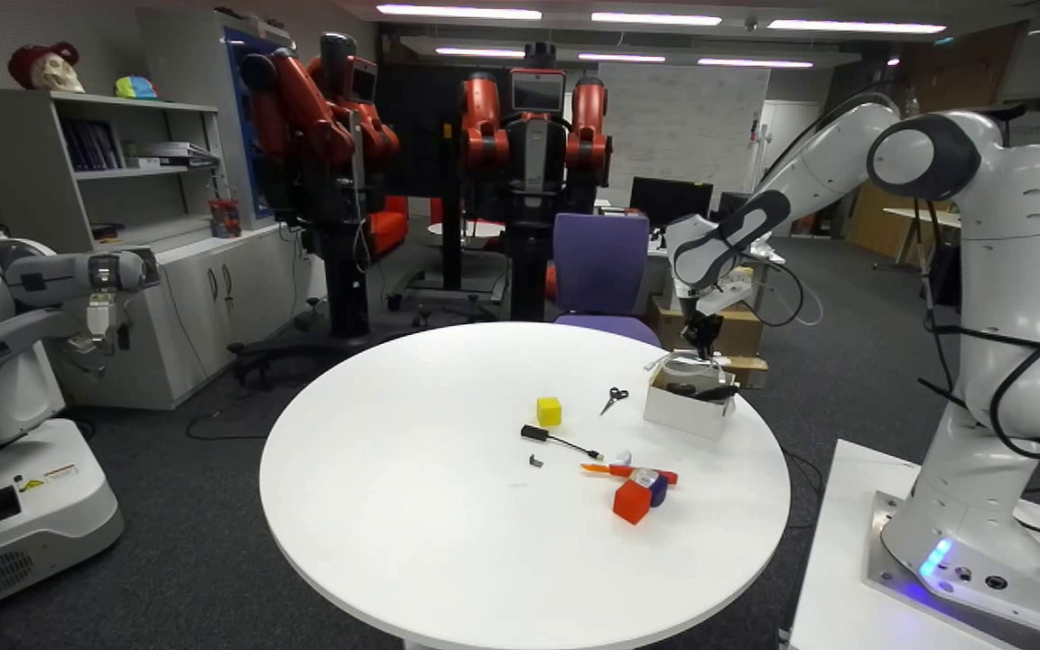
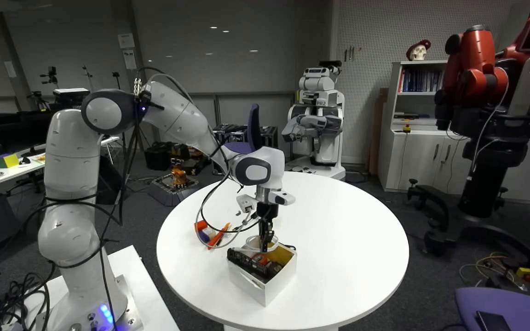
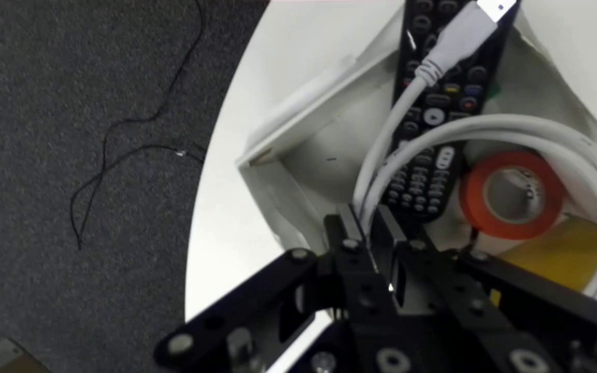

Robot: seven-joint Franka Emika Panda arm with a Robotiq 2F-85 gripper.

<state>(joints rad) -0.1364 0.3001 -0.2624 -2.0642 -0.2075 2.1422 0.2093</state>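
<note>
My gripper (image 3: 365,220) is shut on a coiled white USB cable (image 3: 516,123), whose two strands pass between the fingertips in the wrist view. The cable's loop spreads to the right, and its plug (image 3: 456,44) points up over a black remote (image 3: 477,75). Below lies a white open box (image 2: 279,280), with the remote and a red tape roll (image 3: 473,197) inside it. In both exterior views the gripper (image 1: 705,352) points down at the box opening. Whether the cable rests on the box's contents I cannot tell.
The box stands near the edge of a round white table (image 1: 448,506). Also on it are scissors (image 1: 614,399), a yellow cube (image 1: 549,412), a black adapter cable (image 1: 535,433), a red cube (image 1: 632,502) and an orange-red pen-like thing (image 1: 655,474). A purple chair (image 1: 601,262) stands behind.
</note>
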